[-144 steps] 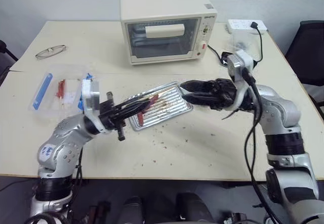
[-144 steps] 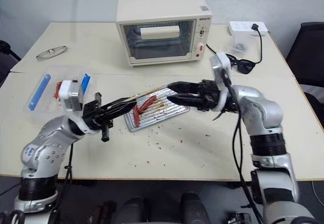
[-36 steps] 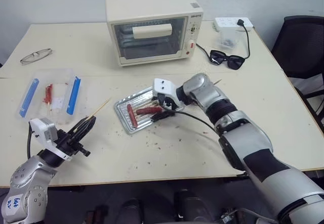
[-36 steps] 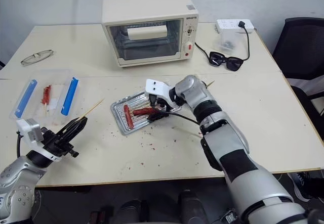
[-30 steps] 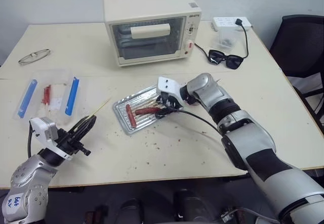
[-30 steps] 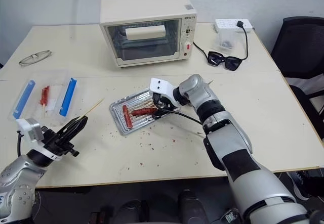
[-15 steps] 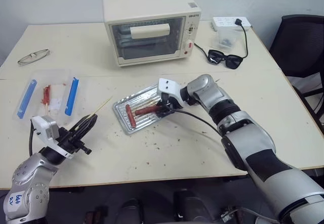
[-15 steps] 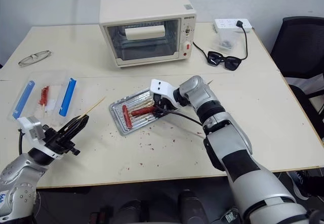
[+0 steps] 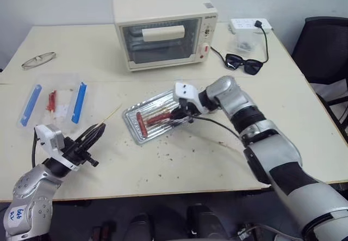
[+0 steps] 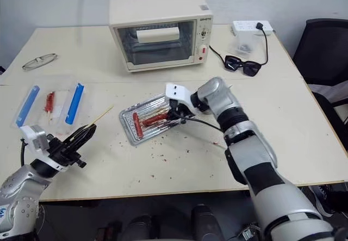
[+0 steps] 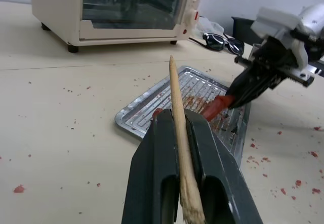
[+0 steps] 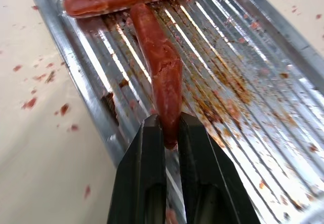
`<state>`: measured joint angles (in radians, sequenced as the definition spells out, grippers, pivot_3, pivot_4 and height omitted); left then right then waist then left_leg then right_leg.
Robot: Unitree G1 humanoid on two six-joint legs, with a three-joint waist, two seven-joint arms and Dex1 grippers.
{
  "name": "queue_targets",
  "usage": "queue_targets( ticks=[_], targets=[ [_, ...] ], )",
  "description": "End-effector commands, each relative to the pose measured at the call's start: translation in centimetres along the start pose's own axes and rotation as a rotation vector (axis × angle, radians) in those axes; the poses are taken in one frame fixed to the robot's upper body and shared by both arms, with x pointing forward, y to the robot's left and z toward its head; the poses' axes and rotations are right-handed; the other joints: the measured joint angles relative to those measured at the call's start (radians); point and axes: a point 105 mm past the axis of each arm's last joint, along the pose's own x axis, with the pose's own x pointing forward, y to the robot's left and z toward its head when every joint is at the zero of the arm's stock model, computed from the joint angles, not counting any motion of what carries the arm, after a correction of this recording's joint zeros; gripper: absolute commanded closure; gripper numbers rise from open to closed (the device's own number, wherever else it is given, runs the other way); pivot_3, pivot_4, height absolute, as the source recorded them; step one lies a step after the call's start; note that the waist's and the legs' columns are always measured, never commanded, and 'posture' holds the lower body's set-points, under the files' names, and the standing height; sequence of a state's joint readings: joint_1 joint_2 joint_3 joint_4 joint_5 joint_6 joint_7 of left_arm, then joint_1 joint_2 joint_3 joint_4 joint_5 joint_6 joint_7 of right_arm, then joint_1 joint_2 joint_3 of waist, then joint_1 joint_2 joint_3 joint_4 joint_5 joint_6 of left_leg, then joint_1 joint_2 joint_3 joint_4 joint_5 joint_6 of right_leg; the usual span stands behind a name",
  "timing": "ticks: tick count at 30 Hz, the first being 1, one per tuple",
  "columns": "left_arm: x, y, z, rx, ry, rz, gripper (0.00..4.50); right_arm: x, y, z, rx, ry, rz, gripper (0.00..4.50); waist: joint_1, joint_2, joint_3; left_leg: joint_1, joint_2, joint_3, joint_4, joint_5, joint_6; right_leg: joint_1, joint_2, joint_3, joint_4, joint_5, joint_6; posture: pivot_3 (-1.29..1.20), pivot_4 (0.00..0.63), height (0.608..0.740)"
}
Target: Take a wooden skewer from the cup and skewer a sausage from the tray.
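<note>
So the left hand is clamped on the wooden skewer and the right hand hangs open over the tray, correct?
Not quite. The right hand is shut on one end of a sausage over the tray, as the right wrist view shows. The left hand is indeed clamped on the wooden skewer.

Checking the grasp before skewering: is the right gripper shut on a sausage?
Shut on it: the right gripper jaws pinch one end of the sausage above the tray.

**Camera setup**

Both head eyes look forward and down from above the beige table (image 9: 304, 116), sharing the ribbed silver foil tray (image 9: 130, 116). The left wrist camera looks low and level across the table toward that tray (image 11: 136, 115). The right wrist camera looks down on it (image 12: 76, 77) from very near.
</note>
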<state>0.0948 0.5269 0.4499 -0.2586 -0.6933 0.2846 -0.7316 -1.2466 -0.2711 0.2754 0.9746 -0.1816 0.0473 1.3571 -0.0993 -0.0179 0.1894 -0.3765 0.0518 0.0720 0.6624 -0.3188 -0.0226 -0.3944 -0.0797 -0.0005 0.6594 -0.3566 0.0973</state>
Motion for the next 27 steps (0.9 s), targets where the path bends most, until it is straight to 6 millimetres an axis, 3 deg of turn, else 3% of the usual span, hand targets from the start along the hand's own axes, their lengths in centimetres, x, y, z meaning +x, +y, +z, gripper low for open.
queue_targets(
  ticks=[1,12,27],
  targets=[
    [-0.1,-0.5,0.5,0.060,0.038,-0.079,4.50,-2.5,-0.5,2.7,-0.084,-0.066,-0.002,4.17,0.004,0.000,0.000,0.000,0.000,0.000,0.000,0.000,0.000,0.000,0.000,0.000,0.000,0.000,0.000,0.00,0.150,0.740],
    [1.2,-1.7,1.0,0.128,0.120,-0.265,4.50,-4.8,0.4,4.0,-0.078,-0.155,0.007,4.17,0.013,0.000,0.000,0.000,0.000,0.000,0.000,0.000,0.000,0.000,0.000,0.000,-0.001,0.000,0.000,0.00,0.150,0.740],
    [2.1,-2.2,1.2,0.121,0.112,-0.335,4.50,-5.1,1.6,5.0,-0.082,-0.196,0.028,4.17,0.015,0.000,0.000,0.000,0.000,0.000,0.000,0.000,0.000,0.000,0.000,0.000,0.000,0.000,0.000,0.00,0.150,0.740]
  ],
)
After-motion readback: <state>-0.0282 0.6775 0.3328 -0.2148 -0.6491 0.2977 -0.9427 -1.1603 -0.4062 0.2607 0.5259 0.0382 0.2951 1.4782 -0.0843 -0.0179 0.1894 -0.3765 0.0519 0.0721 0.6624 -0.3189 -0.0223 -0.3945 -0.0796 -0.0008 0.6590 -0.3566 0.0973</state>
